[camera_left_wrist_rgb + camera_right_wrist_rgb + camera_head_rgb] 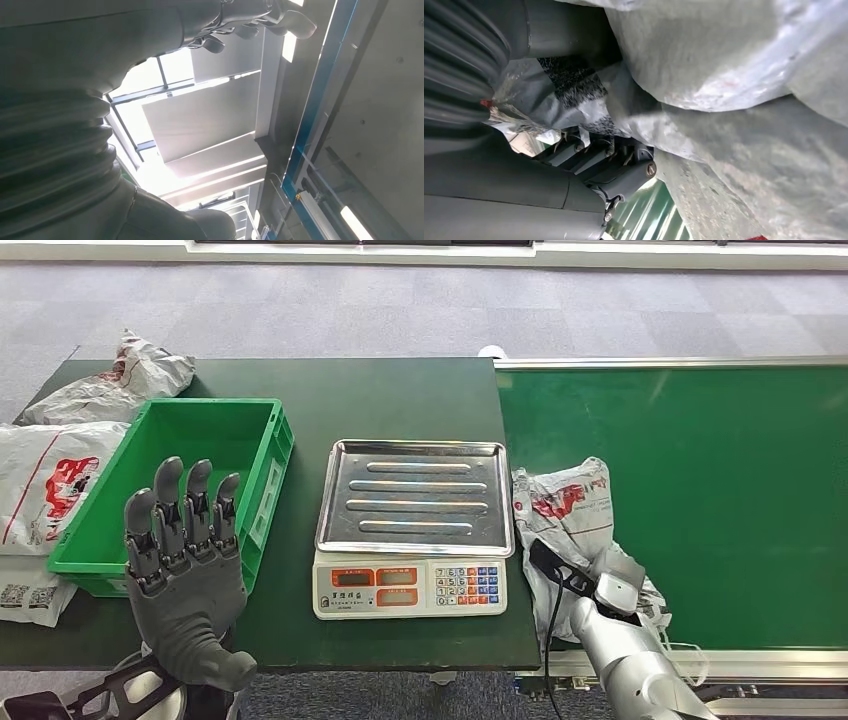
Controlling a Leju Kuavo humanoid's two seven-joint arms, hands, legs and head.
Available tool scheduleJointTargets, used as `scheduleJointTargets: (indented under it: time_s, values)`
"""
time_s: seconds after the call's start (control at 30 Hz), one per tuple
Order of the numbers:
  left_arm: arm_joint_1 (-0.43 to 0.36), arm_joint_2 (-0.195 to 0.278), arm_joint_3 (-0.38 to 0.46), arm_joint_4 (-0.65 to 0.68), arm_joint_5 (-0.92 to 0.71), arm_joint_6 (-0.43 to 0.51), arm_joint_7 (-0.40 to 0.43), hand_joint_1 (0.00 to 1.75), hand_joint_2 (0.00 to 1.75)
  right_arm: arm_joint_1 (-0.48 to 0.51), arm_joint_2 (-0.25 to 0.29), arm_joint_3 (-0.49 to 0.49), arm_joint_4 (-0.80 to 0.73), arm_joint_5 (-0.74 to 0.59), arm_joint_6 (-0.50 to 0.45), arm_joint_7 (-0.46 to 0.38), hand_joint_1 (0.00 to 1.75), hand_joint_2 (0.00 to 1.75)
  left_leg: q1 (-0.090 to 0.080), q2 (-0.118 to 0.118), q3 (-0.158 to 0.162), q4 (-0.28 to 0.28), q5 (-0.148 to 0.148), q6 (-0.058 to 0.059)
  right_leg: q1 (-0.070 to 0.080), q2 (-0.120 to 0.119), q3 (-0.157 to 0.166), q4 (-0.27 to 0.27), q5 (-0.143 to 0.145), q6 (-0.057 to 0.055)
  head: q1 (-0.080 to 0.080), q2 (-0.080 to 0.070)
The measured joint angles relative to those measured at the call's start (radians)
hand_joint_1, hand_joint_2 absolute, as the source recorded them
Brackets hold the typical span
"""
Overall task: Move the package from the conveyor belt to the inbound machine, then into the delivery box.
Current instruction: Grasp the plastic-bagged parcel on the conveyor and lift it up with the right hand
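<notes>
A crumpled grey mail package (pixel 570 505) with red print lies on the near left corner of the green conveyor belt (pixel 720 490), next to the scale. My right hand (pixel 615 590) is dug into its near end, mostly hidden by the plastic. In the right wrist view the package (pixel 734 75) is bunched between my thumb (pixel 564 30) and the dark fingers (pixel 624 175), which hold it. The inbound scale (pixel 412 495) with a bare steel tray stands mid-table. The green delivery box (pixel 270 455) sits left of it. My left hand (pixel 185 560) is raised in front of the box, fingers spread and holding nothing.
Several other grey packages (pixel 50 480) lie on the table left of and behind the box, one at the back (pixel 120 380). The dark green table (pixel 400 390) meets the belt's metal frame on its right. The left wrist view looks up at ceiling panels (pixel 210 120).
</notes>
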Motion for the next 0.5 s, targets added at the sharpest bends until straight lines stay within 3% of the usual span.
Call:
scheduleJointTargets:
  time_s: [0.47,0.5]
  values:
    - [0.0,0.0,0.0,0.0,0.0,0.003,0.0,0.0,1.75,-0.004,0.001,-0.002,0.005,-0.009,-0.013,-0.065,1.75,1.75,0.0,0.0,0.0,0.0,0.0,0.0,-0.001,-0.001,0.001,0.0,0.0,0.0,0.0,0.0]
    - [0.0,0.0,0.002,-0.005,-0.003,0.007,0.0,0.0,1.75,-0.001,0.008,-0.006,-0.004,-0.043,-0.031,-0.184,1.75,1.75,0.0,0.001,-0.002,0.0,-0.001,0.0,-0.001,0.001,0.0,0.0,0.0,0.0,0.0,0.0]
